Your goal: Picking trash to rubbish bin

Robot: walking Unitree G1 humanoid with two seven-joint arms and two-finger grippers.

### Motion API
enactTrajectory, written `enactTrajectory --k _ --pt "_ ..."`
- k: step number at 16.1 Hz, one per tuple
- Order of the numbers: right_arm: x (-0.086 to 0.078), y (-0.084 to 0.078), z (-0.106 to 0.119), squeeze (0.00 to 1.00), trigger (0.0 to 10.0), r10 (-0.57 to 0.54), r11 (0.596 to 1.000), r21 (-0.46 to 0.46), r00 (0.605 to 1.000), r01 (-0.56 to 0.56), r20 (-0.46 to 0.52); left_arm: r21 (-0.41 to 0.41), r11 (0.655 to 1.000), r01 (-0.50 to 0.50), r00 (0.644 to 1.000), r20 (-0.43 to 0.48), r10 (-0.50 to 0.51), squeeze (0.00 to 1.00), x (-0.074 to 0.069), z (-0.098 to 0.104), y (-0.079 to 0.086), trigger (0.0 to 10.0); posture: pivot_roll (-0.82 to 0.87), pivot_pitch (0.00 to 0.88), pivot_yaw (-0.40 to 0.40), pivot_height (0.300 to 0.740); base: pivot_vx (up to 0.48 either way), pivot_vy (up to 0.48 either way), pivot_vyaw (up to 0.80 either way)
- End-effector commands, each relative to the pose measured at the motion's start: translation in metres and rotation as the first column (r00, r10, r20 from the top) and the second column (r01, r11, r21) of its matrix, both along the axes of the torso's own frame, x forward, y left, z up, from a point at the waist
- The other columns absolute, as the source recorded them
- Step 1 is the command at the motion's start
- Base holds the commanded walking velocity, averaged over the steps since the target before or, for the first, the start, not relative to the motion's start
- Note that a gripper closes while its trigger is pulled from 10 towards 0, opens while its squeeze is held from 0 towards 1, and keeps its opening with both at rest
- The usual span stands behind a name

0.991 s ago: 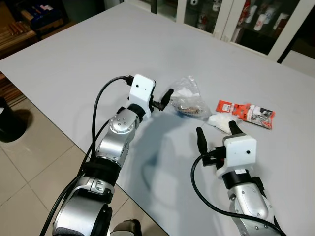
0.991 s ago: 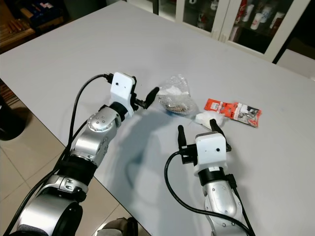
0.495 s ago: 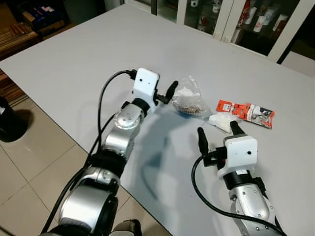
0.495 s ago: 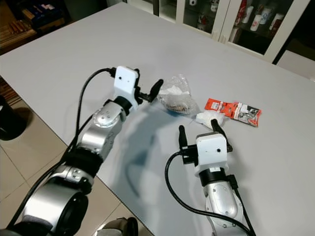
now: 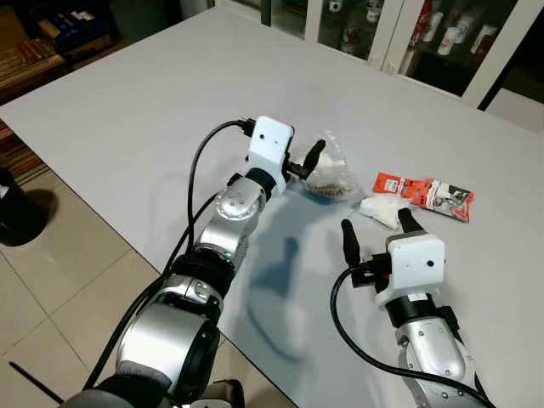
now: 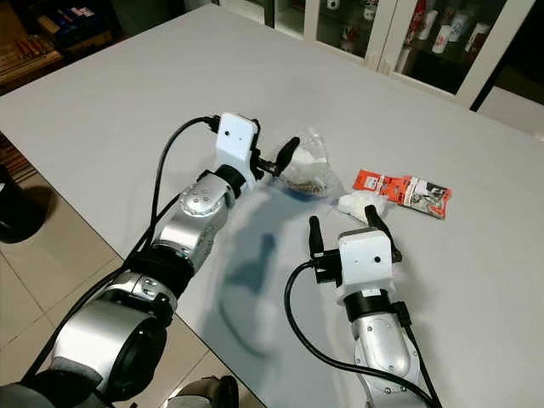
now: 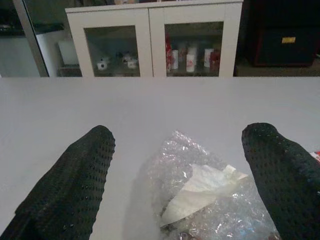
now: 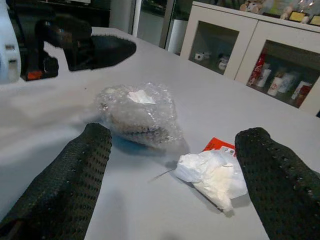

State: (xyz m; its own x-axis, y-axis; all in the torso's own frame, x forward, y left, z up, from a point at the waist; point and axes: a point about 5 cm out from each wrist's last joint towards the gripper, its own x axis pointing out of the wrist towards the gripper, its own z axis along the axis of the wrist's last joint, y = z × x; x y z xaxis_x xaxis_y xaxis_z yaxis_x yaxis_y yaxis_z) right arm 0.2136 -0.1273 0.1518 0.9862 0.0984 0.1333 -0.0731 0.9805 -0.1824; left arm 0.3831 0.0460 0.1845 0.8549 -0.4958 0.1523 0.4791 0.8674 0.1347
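Reaching for the clear bag

Spreading wide, the left hand (image 7: pixel 175 185) is just short of the clear plastic bag (image 5: pixel 327 174) on the grey worktop (image 5: pixel 127 110), holding nothing. The right hand (image 5: pixel 374 229), also spread and holding nothing, faces the crumpled tissue (image 5: pixel 380 209) beside a red wrapper (image 5: pixel 425 195).

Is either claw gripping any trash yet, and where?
Nothing held. Left claw is open near the clear plastic bag; right claw is open near the crumpled tissue.
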Motion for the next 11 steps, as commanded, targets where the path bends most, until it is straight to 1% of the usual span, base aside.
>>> enactTrajectory --k 1,11 --pt "-0.003 0.0 0.002 0.0 10.0 -0.011 1.0 0.002 1.0 0.011 0.003 0.012 1.0 -0.002 1.0 0.009 0.002 0.0 0.001 0.002 -0.002 10.0 -0.01 0.175 0.048 0.74 0.0 0.0 0.0" --pt "-0.008 -0.001 0.0 0.0 10.0 -0.034 0.999 0.0 0.999 0.034 -0.013 0.083 0.996 -0.04 0.998 -0.039 0.043 0.0 0.003 -0.014 -0.003 10.0 -0.04 0.185 0.055 0.74 0.0 0.0 0.0"
